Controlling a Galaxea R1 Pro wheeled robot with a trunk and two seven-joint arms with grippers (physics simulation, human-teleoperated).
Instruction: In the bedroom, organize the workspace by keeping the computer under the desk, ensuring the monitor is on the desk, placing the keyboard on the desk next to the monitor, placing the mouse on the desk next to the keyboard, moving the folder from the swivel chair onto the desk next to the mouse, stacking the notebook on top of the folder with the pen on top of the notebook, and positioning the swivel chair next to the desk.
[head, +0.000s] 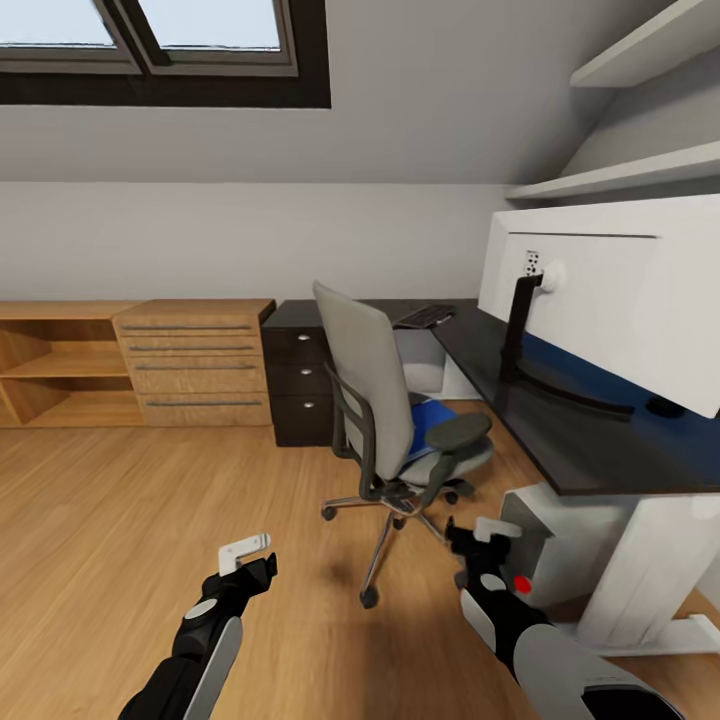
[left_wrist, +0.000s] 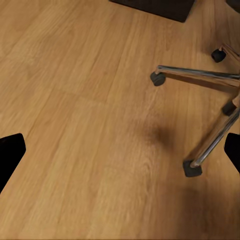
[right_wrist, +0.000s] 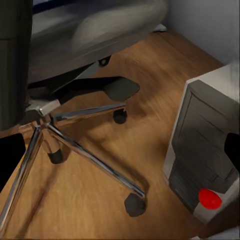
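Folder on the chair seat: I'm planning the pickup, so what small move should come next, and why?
Probably roll a little closer and raise the right end effector toward the seat. The blue folder lies on the swivel chair, partly hidden by the backrest and armrest, while both end effectors hang low over the floor, open and empty, the left end effector farther away.

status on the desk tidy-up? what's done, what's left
Done: monitor and keyboard sit on the desk; computer stands on the floor under it. In hand: nothing; left gripper and right gripper hang open and empty near the swivel chair. Left: folder lies on the chair seat, needs moving to the desk. Mouse, notebook and pen: cannot tell.
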